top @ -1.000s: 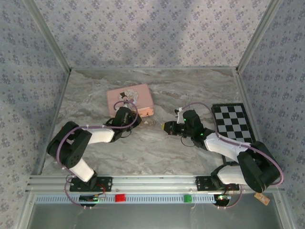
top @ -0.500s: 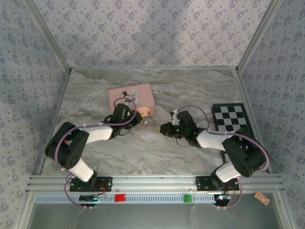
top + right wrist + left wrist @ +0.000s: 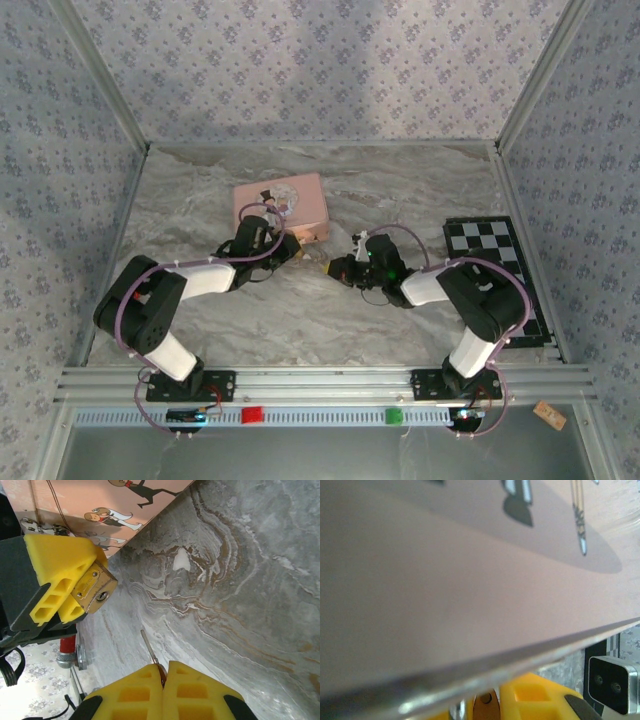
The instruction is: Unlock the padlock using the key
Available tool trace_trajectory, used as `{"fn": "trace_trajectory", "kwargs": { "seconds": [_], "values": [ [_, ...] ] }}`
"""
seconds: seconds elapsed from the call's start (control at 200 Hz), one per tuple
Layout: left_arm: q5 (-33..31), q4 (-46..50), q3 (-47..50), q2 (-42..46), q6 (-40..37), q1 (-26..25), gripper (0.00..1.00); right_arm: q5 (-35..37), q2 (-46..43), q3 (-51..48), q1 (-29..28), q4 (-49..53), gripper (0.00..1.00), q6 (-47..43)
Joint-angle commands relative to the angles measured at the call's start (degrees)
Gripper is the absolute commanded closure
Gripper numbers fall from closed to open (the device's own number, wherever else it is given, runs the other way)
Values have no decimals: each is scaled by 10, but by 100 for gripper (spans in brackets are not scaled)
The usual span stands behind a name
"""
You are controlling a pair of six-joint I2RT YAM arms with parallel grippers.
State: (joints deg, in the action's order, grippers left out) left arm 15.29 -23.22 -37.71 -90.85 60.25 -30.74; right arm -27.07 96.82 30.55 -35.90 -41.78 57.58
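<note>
**Visitor:** Where's the rest of the key?

**Onlooker:** Only the thin blade pokes out. The head is buried between the closed yellow pads of the right gripper, and the bottom edge of the right wrist view cuts those off.

**Visitor:** And the padlock?

**Onlooker:** One brass corner and the keyhole face. The shackle is lost behind the left gripper, clamped on the body. From overhead, lock and key are too small to make out.

**Visitor:** The left wrist camera?

**Onlooker:** A blur: the pink tin pressed close, its edges running off the frame, and a brass-coloured scrap clipped at the bottom, too soft to name
</note>
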Motion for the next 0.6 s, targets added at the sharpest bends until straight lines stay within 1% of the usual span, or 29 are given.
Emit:
{"fn": "trace_trajectory", "kwargs": {
  "seconds": [0.0,0.165,0.3,0.595],
  "values": [
    [75,-70,-22,-1,39,1,83,-11,13,11,-3,-41,100,22],
    [83,-88,-19,-11,53,6,83,-28,36,2,1,-94,100,49],
    [91,-99,-19,-17,60,8,83,-31,40,-5,4,-106,100,53],
    [85,-101,-16,-20,65,9,84,-37,43,-20,10,-131,100,77]
  ]
}}
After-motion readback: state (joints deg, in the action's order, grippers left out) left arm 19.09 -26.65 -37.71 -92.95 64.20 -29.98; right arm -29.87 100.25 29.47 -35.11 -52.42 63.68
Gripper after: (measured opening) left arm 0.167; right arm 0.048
